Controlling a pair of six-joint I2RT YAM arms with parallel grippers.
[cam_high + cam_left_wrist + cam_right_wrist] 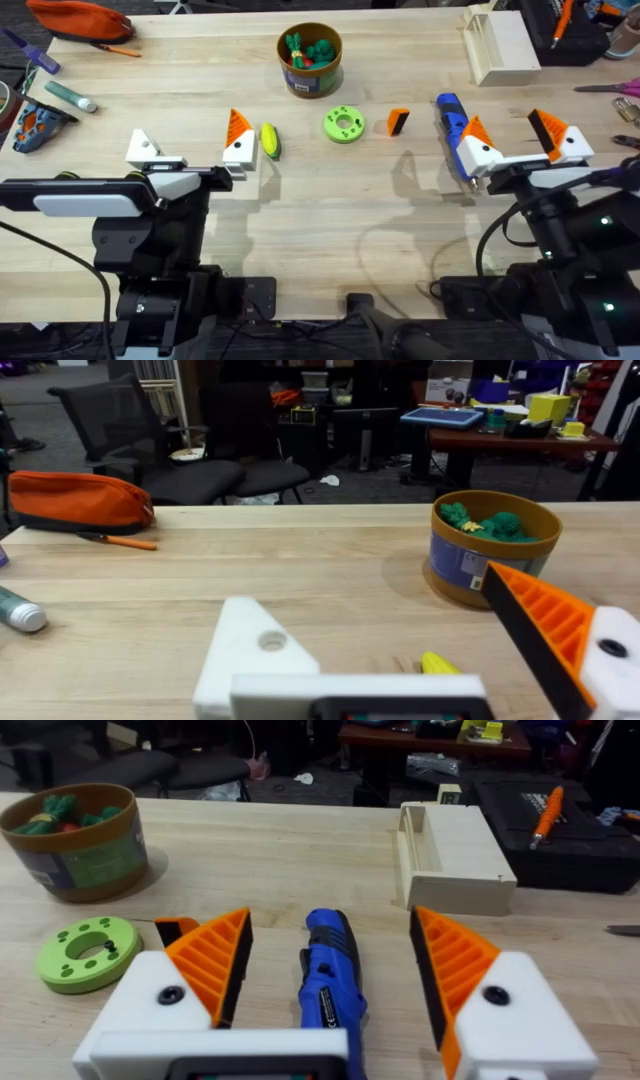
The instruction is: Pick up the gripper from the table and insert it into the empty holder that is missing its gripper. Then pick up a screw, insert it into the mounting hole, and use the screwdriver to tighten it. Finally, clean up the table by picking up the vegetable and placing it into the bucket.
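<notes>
The loose gripper [398, 122] lies on the table [300, 200] right of centre, between the green disc [344, 124] to its left and the screwdriver [451, 118] to its right, apart from both. In the right wrist view only a dark-and-orange sliver of it [178, 929] shows past the right arm's own left pad.

The right gripper [512, 134] stands wide, holding nothing; the screwdriver [331, 975] lies between its fingers, its near end hidden under the mount.

The left gripper [190, 147] is also wide and holds nothing. Its left finger is the bare white holder [142, 148], its mounting hole visible in the left wrist view [252, 650]; its right finger carries an orange pad.

The corn [269, 140] lies just right of that padded finger; in the left wrist view only its yellow tip [437, 662] shows, the rest cut off behind the gripper body.

The bucket [310, 60] stands far, centre, with green toys inside. Far left lie an orange pouch [80, 20], a pencil [112, 48] and a marker [70, 96]; far right, a cream box [500, 45].

No screw can be made out.
</notes>
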